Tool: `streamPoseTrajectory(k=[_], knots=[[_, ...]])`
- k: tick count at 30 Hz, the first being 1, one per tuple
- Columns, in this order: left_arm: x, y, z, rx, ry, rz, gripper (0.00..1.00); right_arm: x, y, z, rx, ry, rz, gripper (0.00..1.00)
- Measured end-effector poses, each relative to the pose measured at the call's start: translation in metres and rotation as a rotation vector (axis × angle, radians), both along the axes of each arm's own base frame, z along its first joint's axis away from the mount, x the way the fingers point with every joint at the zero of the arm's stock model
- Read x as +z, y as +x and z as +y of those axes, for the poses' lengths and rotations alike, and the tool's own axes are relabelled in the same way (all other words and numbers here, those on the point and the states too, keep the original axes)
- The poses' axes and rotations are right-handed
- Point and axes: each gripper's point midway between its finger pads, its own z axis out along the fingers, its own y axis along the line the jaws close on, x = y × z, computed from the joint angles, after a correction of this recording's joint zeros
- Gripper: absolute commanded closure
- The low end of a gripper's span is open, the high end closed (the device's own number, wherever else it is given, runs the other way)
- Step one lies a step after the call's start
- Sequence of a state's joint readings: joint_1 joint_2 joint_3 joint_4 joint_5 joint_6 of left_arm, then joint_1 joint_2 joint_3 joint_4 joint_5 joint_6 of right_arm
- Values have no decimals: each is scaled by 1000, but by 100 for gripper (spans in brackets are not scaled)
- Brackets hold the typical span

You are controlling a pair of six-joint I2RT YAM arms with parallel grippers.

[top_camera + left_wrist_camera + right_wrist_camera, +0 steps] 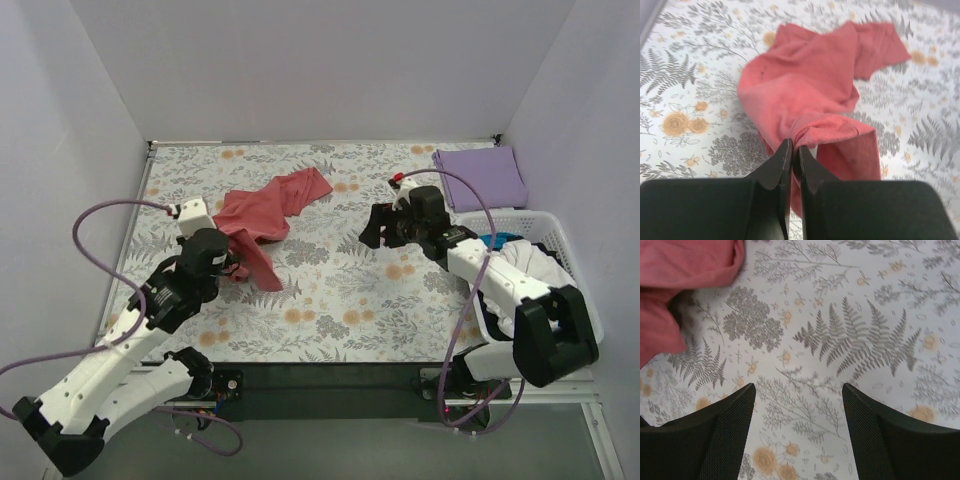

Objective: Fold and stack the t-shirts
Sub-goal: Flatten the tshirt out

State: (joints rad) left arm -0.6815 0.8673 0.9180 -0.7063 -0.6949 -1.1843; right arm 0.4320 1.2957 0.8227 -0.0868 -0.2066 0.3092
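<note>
A crumpled salmon-red t-shirt (268, 212) lies on the floral cloth left of centre; it also shows in the left wrist view (805, 85) and at the top left of the right wrist view (680, 265). My left gripper (238, 262) (795, 147) is shut on a bunched fold of the red t-shirt and holds it slightly raised. A folded lavender-purple t-shirt (482, 175) lies flat at the back right corner. My right gripper (372, 232) (799, 390) is open and empty above bare floral cloth, right of the red shirt.
A white slatted basket (560, 262) with white and blue clothes stands at the right edge, beside my right arm. The floral table cloth (340, 300) covers the table. Grey walls close in the back and both sides.
</note>
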Motion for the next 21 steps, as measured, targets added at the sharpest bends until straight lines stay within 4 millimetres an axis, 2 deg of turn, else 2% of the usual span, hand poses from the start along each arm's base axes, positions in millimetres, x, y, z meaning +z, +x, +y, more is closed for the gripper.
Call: streamPoseTrajectory(k=[3,6,14,21], knots=[[12,-9,23,74,-32,-96,100,-2,18,26,55,45,8,25],[3,-12,31,107,-21,-102,100,-10,31,52,98,75,23,25],[-4,-15,40,158,-19,-102,100,-33,87,133,193,124,12,25],[-6,-21,44,174,-42,-99,100,-64,127,174,217,153,20,25]])
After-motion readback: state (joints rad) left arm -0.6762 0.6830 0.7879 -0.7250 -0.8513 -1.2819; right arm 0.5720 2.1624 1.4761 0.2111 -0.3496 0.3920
